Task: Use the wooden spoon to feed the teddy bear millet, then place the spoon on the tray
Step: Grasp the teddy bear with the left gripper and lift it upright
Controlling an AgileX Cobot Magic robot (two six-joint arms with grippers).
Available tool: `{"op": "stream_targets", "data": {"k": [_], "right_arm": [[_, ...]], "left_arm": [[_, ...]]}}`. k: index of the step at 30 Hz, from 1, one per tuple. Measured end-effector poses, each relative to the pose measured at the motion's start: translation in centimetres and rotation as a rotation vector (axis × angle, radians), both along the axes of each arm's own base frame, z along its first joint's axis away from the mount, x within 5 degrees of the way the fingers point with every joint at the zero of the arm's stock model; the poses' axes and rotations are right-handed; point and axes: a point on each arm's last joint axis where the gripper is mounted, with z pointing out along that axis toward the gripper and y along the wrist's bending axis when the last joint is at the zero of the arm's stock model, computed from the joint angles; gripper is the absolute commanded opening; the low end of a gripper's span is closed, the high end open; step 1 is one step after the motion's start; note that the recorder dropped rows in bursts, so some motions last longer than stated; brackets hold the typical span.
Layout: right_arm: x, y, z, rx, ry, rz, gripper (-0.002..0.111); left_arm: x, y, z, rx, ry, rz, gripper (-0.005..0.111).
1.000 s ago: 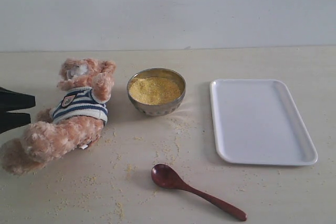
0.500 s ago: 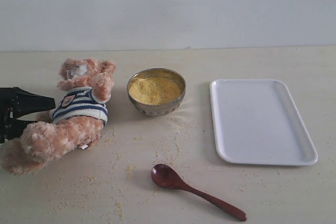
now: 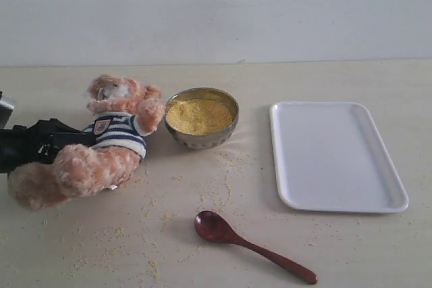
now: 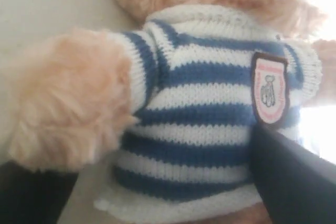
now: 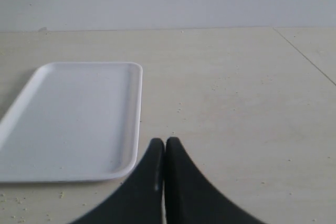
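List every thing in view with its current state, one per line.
teddy bear, reclining on the table beside the bowl.
left end effector, open around the bear's torso.
right end effector, shut, holding nothing.
millet, filling the bowl, some grains scattered on the table.
bowl, upright.
wooden spoon, lying on the table, not held.
tray, flat, nothing on it.

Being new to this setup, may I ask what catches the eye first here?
The teddy bear lies at the left, the left gripper open around its striped shirt. Beside it stands a bowl of millet; the wooden spoon lies nearer the camera, the white tray at the right.
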Motion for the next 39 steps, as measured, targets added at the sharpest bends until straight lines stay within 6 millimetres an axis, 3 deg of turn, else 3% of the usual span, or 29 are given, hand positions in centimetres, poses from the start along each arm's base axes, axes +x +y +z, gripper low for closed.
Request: {"op": "stream_targets", "data": {"k": [16,28,32,37,39], "right_arm": [[0.0,0.0,0.0,0.0,0.0,0.0,0.0],[0.0,0.0,0.0,0.0,0.0,0.0,0.0],[0.0,0.0,0.0,0.0,0.0,0.0,0.0],[0.0,0.0,0.0,0.0,0.0,0.0,0.0],[0.0,0.0,0.0,0.0,0.0,0.0,0.0]], "left_arm": [[0.6,-1.0,0.6,-0.074,-0.046,0.028,0.081],[0.8,-3.4,-0.2,0.039,-0.027,-0.007,0.079],[0.9,-3.5,-0.2,0.038,-0.028,0.007,0.055],[1.0,-3.5,-0.1,0.044,-0.048,-0.001,0.013],[1.1,-3.5,-0.1,0.047,-0.054,-0.003,0.005]]}}
